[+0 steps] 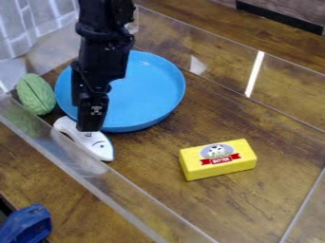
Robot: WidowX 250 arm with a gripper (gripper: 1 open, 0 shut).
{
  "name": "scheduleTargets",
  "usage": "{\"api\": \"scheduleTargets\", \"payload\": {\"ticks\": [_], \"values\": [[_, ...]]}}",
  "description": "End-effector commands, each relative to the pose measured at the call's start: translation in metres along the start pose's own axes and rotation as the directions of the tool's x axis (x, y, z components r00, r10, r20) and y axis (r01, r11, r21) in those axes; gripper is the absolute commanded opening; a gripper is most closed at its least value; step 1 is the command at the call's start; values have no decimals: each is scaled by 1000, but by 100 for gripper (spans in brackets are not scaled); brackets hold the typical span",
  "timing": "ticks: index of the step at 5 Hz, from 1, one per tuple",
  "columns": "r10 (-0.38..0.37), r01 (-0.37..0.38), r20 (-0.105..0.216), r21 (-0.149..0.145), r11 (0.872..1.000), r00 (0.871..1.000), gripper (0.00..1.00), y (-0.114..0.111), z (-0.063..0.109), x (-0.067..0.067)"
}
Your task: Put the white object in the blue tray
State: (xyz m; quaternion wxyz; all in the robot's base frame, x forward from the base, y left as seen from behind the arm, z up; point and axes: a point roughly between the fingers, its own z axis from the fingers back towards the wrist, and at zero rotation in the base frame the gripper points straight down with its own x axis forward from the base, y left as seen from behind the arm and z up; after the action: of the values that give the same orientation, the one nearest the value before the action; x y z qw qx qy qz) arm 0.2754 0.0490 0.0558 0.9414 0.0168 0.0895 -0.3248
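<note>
One white toy point(89, 142), just below dark fingers point(90, 119)

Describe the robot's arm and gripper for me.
The arm is black, built of chunky, angular segments with small round screw or joint details. The gripper is also black, with narrow, dark fingers. I can't make out any legible markings.

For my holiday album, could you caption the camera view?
A black robot gripper hovers by a white toy beside a blue tray.
</note>
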Motion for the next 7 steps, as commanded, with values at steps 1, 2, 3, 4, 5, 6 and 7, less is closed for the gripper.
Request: {"api": "scheduleTargets", "payload": {"ticks": [1,2,3,4,5,6,7], "values": [[26,-31,81,58,998,996,100,17,10,2],[4,-11,94,67,998,996,100,23,-3,5],[-36,29,90,73,997,995,100,30,-21,-2],[-82,74,87,89,993,993,100,36,-29,-10],[-99,91,86,92,992,991,100,41,-33,-18],[-147,138,84,99,985,986,100,39,-45,-20],[-143,135,86,95,986,986,100,34,-49,-10]]}}
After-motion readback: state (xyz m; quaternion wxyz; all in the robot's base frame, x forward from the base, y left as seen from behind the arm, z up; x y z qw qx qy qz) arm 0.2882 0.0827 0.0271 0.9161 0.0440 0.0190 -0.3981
